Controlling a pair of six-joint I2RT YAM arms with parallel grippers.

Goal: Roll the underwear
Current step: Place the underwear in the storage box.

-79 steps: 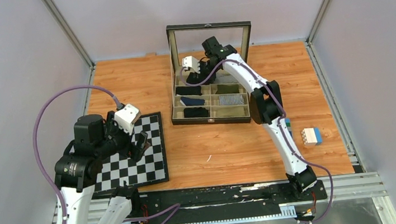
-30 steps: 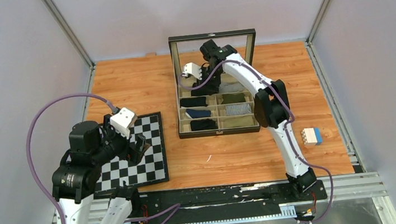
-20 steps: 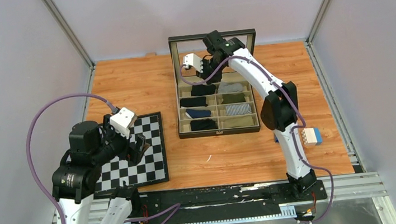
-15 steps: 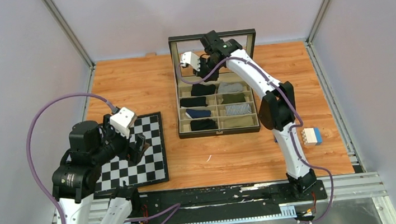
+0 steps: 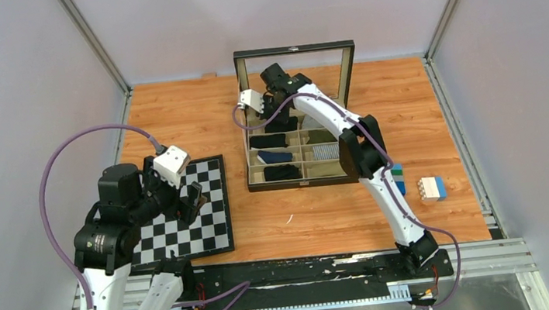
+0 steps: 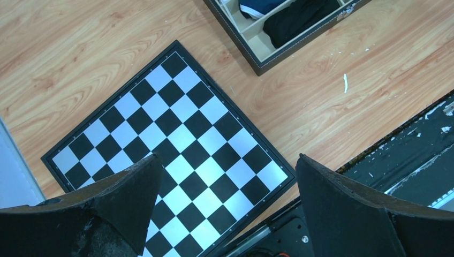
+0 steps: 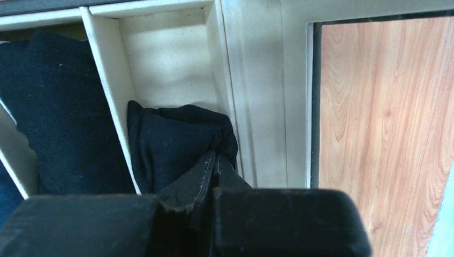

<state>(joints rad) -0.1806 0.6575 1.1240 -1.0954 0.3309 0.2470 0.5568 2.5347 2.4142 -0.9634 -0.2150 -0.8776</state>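
The black underwear [image 7: 171, 144] lies bunched in the back left compartment of the open organizer box [image 5: 306, 183]. My right gripper [image 7: 216, 158] is shut, its fingertips pinching a fold of that black cloth. In the top view the right gripper [image 5: 273, 113] reaches down into the box's back left corner, and the underwear [image 5: 281, 124] shows just beside it. My left gripper [image 5: 197, 203] is open and empty, hovering over the chessboard [image 5: 186, 231]. Its fingers [image 6: 134, 187] stand wide apart in the left wrist view.
Other compartments hold rolled items: black [image 5: 268, 141], navy [image 5: 275, 156], black [image 5: 280, 173], striped [image 5: 324, 152], olive [image 5: 322, 135]. The box lid [image 5: 293, 51] stands upright at the back. A white and blue block [image 5: 431, 188] lies right. The box corner [image 6: 257, 67] lies near the chessboard [image 6: 176, 139].
My right gripper has moved only slightly, staying at the box's back left. The right arm's elbow swung left. The left arm has barely moved.
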